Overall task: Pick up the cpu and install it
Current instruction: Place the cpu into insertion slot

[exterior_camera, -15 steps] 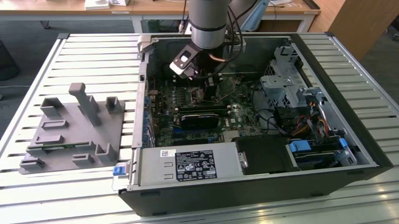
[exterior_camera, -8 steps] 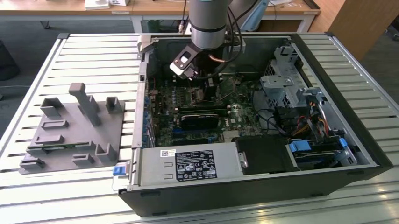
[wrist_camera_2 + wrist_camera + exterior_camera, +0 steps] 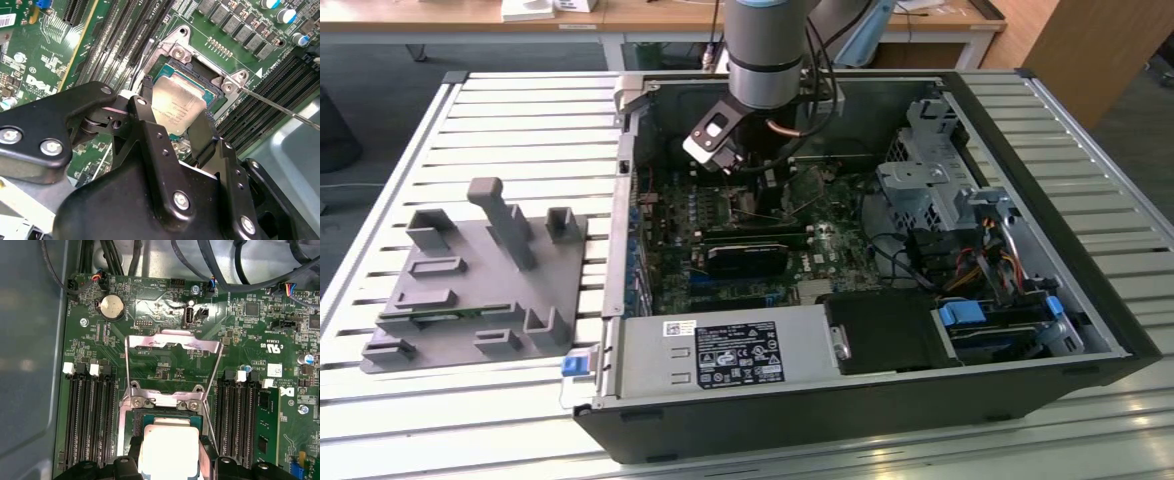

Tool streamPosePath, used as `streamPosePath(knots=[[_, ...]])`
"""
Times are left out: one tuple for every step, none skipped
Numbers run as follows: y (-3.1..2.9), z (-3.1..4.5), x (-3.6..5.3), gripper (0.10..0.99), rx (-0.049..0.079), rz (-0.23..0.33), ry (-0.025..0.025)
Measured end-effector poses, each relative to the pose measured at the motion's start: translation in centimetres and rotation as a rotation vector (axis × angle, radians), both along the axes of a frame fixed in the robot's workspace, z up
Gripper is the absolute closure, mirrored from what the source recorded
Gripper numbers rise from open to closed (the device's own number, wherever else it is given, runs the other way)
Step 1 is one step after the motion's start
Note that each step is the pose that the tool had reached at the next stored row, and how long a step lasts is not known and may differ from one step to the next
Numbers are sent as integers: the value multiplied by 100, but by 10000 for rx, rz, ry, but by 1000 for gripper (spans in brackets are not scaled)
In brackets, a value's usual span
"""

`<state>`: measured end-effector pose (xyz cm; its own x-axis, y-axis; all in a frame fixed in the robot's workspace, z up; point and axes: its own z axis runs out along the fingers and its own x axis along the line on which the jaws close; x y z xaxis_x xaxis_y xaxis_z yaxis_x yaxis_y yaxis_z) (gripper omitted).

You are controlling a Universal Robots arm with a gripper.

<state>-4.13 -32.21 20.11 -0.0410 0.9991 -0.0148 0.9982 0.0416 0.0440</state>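
The cpu, a small square chip with a silvery top, is held between the two black fingers of my gripper, which is shut on its opposite edges. The chip sits level directly over the open motherboard socket, at or just above its seat; contact cannot be told. In the first wrist view the cpu lies inside the socket frame, with the metal load plate swung open beyond it. In the exterior view the arm reaches down into the open computer case, the gripper low over the board.
A thin socket lever sticks out beside the socket. Black memory slots flank it on both sides. Cables run along the case wall. A drive cage and a power supply crowd the case. A grey fixture tray lies at the exterior view's left.
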Motion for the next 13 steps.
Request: streamPosePath(knots=[[2,-4,0,557,0,-8,1],[6,-8,-1,557,-2,-12,1],[9,-12,-1,557,-2,-12,2],[12,-15,-2,557,0,-12,1],[15,-18,-3,557,4,-12,0],[18,-21,-3,557,7,-11,0],[22,-24,-4,557,8,-11,-1],[25,-27,-4,557,9,-11,-1],[27,-30,-5,557,7,-11,0],[29,-35,-6,557,9,-11,0],[30,-41,-5,557,11,-10,0],[31,-48,-5,557,15,-10,0],[31,-54,-6,557,18,-11,0]])
